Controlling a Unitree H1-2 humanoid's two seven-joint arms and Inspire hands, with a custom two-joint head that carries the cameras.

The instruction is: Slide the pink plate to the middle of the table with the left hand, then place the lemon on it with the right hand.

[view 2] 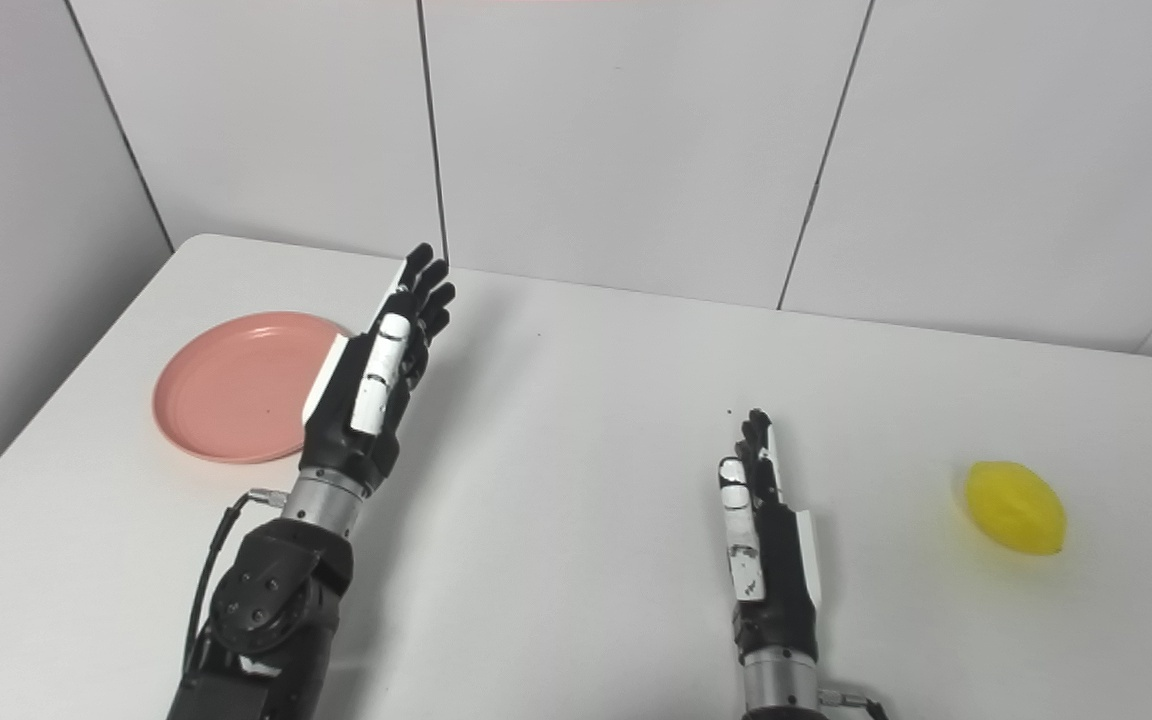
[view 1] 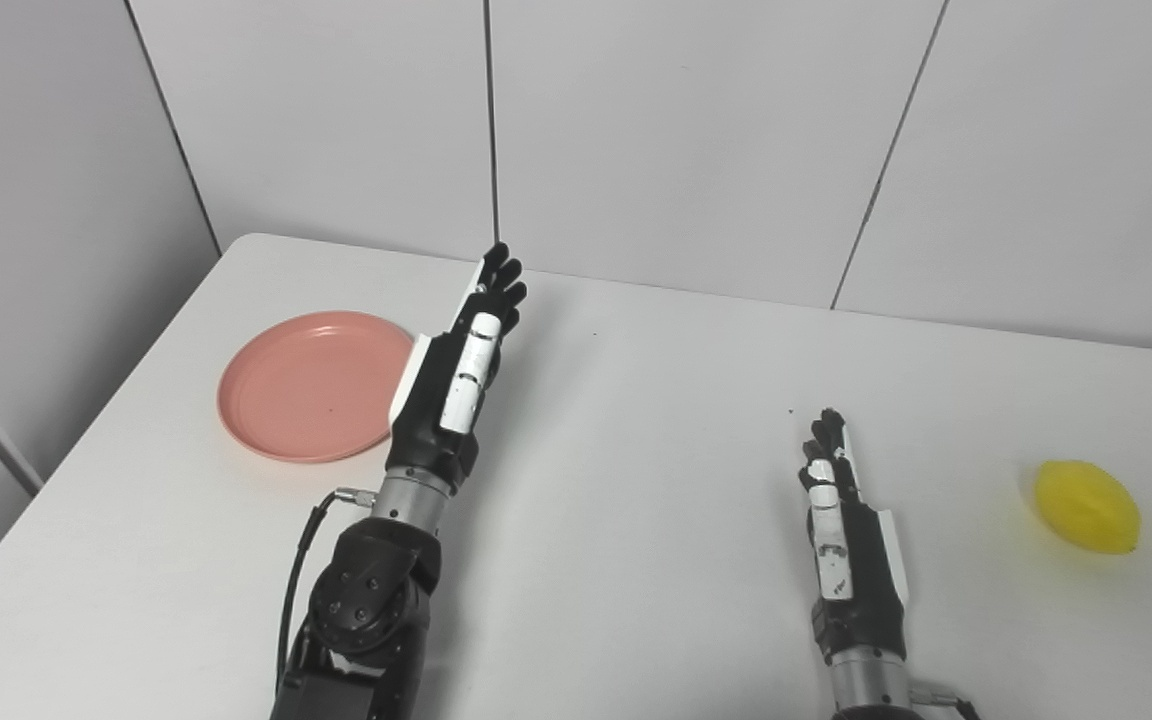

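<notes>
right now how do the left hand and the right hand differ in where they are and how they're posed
The left hand is raised and reaches farther back, beside the pink plate, overlapping its right rim in the view; the right hand sits lower and nearer, well apart from the lemon. The left hand leans toward the right; the right hand points almost straight ahead. Both are open, fingers extended, holding nothing.

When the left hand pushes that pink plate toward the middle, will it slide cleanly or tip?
The pink plate looks shallow and lies flat on the smooth white table, so it will probably slide rather than tip. It looks like light plastic, so a push off its centre from the open left hand might spin it. Its low rim could slip under the fingers.
</notes>
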